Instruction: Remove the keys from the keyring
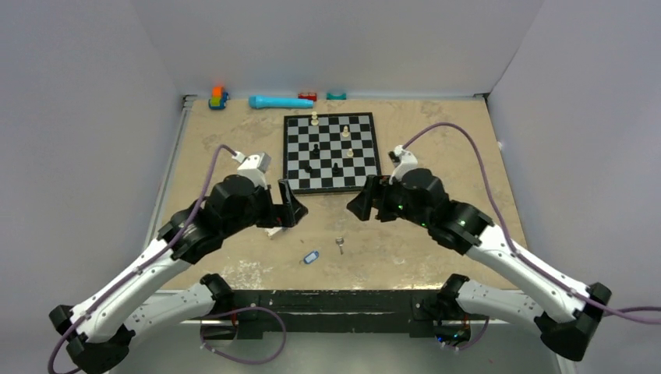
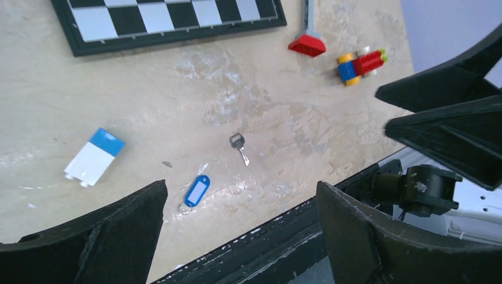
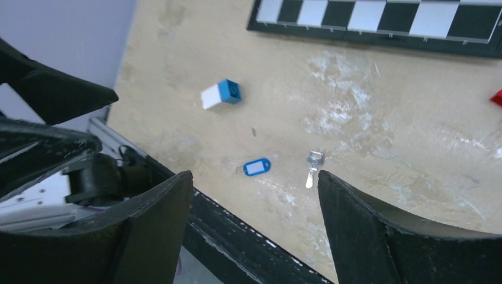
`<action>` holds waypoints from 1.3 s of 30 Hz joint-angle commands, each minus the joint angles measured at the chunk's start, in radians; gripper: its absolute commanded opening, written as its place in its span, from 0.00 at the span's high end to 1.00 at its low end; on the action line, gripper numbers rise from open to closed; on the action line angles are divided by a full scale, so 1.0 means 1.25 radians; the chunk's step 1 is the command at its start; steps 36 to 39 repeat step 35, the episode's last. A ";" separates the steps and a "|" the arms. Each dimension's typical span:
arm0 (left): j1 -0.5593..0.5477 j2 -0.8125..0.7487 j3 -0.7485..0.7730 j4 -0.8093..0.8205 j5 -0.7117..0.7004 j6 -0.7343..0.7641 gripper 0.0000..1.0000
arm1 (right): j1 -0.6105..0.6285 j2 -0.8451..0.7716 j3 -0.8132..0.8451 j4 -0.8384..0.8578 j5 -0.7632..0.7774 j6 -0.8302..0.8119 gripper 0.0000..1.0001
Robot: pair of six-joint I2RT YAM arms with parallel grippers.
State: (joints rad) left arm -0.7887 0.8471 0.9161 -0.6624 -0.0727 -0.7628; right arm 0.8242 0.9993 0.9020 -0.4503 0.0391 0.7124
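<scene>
A small silver key [image 1: 340, 244] lies loose on the table near the front edge. It also shows in the left wrist view [image 2: 238, 147] and the right wrist view [image 3: 312, 165]. Just left of it, apart from it, lies a blue oval tag [image 1: 311, 256] with a white label [image 2: 196, 190] [image 3: 256, 167]. A thin metal keyring [image 2: 185, 207] hangs on the tag's end. My left gripper [image 1: 288, 204] [image 2: 240, 189] is open and empty, held above the table. My right gripper [image 1: 362, 204] [image 3: 254, 180] is open and empty too, facing the left one.
A blue-and-white block [image 1: 273, 231] [image 2: 95, 157] [image 3: 221, 94] lies under the left gripper. A chessboard [image 1: 289, 156] with several pieces sits behind. Toys line the back wall: a brick car [image 1: 218, 97], a cyan tube [image 1: 279, 102], a red piece [image 1: 307, 97]. The black table edge [image 1: 335, 298] is close.
</scene>
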 commanded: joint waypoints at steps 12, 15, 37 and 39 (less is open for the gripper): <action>-0.004 -0.346 0.102 -0.256 -0.264 0.179 0.00 | -0.001 -0.429 0.004 -0.101 0.201 -0.004 0.02; -0.004 -0.397 0.082 -0.264 -0.279 0.194 0.00 | -0.001 -0.487 -0.027 -0.105 0.266 0.020 0.02; -0.004 -0.547 0.002 -0.313 -0.313 0.199 0.00 | 0.000 -0.547 -0.051 -0.095 0.310 0.012 0.02; -0.004 -0.547 0.002 -0.313 -0.313 0.199 0.00 | 0.000 -0.547 -0.051 -0.095 0.310 0.012 0.02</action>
